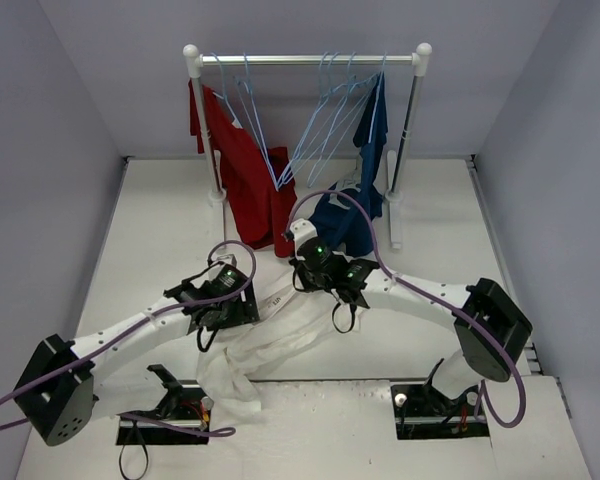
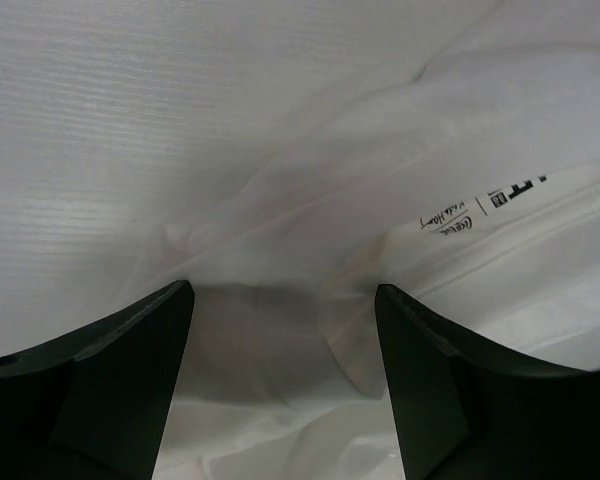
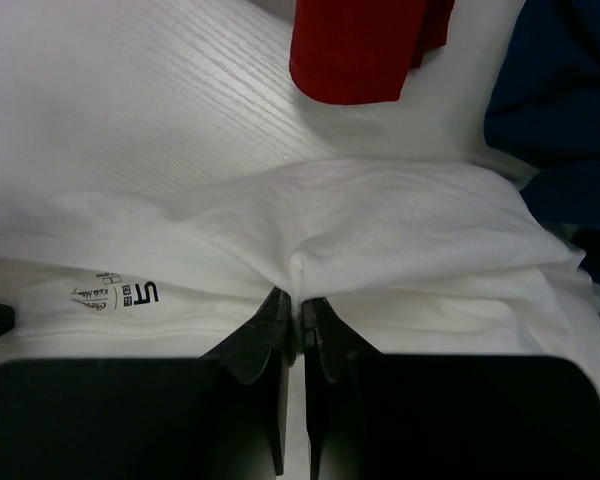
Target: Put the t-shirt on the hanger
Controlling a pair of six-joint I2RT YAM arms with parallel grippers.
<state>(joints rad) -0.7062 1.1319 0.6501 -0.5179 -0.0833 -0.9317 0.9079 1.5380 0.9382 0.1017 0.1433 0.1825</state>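
Observation:
The white t-shirt (image 1: 265, 335) lies crumpled on the table between my two arms, one end trailing toward the near edge. My right gripper (image 1: 305, 278) is shut on a raised fold of the t-shirt (image 3: 380, 215), pinched at its fingertips (image 3: 298, 300). The neck label with dark print (image 3: 120, 295) lies left of the pinch. My left gripper (image 1: 240, 303) is open, its fingers (image 2: 150, 330) straddling t-shirt fabric (image 2: 280, 230) without gripping it; the label (image 2: 480, 205) sits to its right. Several pale-blue hangers (image 1: 330, 115) hang on the rail, apart from both grippers.
A clothes rack (image 1: 305, 60) stands at the back of the table. A red shirt (image 1: 245, 175) hangs on its left and a navy-blue shirt (image 1: 365, 170) on its right. The red hem (image 3: 355, 45) and navy cloth (image 3: 560, 110) are just beyond the right gripper.

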